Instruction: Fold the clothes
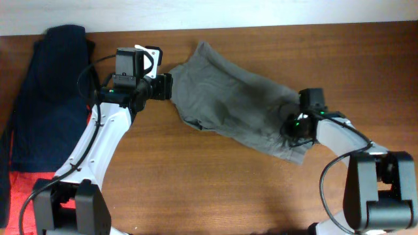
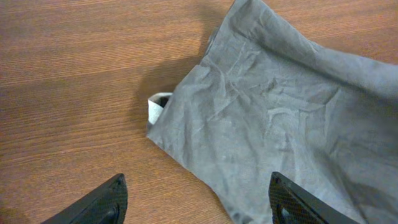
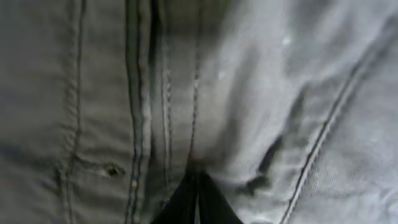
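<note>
Found grey-khaki shorts (image 1: 228,104) rumpled on table (image 1: 196,183) | saw left gripper (image 2: 197,186) wide open beside shorts' white label (image 2: 154,107) corner | saw right gripper (image 3: 194,200) pinched on shorts' opposite-end seam | judged next: needed a clean pinch at the label corner, with the cloth taut before folding.

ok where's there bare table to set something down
Widest free patch: bare table on the near side of the grey shorts, between the left arm and right arm. Also the far right corner beyond the shorts. Crowded: left edge, under the navy garment and orange-red garment.

Bare table (image 1: 215,183) lies open below the clothes (image 1: 228,108); navy garment (image 1: 52,85) crowds left edge.
</note>
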`<move>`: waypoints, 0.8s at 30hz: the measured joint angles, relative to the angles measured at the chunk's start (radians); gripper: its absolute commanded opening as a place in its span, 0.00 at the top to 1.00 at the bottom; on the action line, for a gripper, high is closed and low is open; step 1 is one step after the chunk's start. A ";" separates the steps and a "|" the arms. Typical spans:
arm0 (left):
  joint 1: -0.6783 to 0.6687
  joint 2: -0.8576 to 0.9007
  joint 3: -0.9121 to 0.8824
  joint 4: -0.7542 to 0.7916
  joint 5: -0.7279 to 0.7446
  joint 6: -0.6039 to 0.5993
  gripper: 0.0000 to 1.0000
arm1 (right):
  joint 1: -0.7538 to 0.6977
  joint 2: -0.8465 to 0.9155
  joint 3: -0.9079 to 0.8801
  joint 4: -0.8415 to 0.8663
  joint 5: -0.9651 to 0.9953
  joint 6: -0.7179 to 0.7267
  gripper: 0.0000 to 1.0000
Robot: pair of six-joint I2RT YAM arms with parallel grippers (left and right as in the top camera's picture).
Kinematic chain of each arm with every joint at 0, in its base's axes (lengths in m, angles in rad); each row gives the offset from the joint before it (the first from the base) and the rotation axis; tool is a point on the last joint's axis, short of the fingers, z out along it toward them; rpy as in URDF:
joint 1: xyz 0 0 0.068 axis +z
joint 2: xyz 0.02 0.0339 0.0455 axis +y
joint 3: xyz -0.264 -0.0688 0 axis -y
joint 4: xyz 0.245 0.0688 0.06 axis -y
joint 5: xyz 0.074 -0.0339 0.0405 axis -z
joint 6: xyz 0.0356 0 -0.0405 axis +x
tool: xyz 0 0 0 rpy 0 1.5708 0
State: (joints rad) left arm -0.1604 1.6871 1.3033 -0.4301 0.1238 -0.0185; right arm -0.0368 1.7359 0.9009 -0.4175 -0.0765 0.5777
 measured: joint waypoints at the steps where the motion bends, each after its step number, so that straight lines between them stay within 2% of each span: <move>1: 0.000 0.000 0.000 -0.001 0.000 0.000 0.24 | -0.012 0.005 0.000 0.025 0.003 -0.009 0.86; 7: 0.000 0.000 0.000 -0.005 0.000 0.000 0.22 | -0.094 0.052 -0.018 0.304 0.043 -0.143 0.80; 9: -0.002 0.000 0.000 -0.008 0.000 0.000 0.22 | -0.096 0.064 -0.023 0.376 0.058 -0.202 0.70; 13: -0.012 0.000 0.000 -0.008 0.000 0.000 0.21 | -0.096 0.068 -0.013 0.417 0.063 -0.282 0.36; 14: -0.016 0.000 0.000 -0.007 0.000 0.000 0.21 | -0.096 0.068 0.002 0.394 0.052 -0.296 0.30; 16: -0.027 0.000 0.000 0.003 0.000 0.011 0.21 | -0.096 0.068 0.050 0.313 0.022 -0.305 0.11; 17: -0.039 0.004 0.000 0.028 0.001 0.029 0.21 | -0.096 0.068 0.107 0.227 -0.006 -0.303 0.07; 19: -0.059 0.019 0.000 0.084 0.002 0.048 0.22 | -0.095 0.063 0.193 0.074 -0.040 -0.310 0.01; 24: -0.120 0.137 0.002 0.254 0.011 0.078 0.27 | -0.093 0.048 0.458 -0.304 -0.087 -0.316 0.01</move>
State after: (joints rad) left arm -0.2806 1.8240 1.3056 -0.1764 0.1345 0.0593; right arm -0.1303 1.7836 1.3590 -0.7216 -0.1638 0.2615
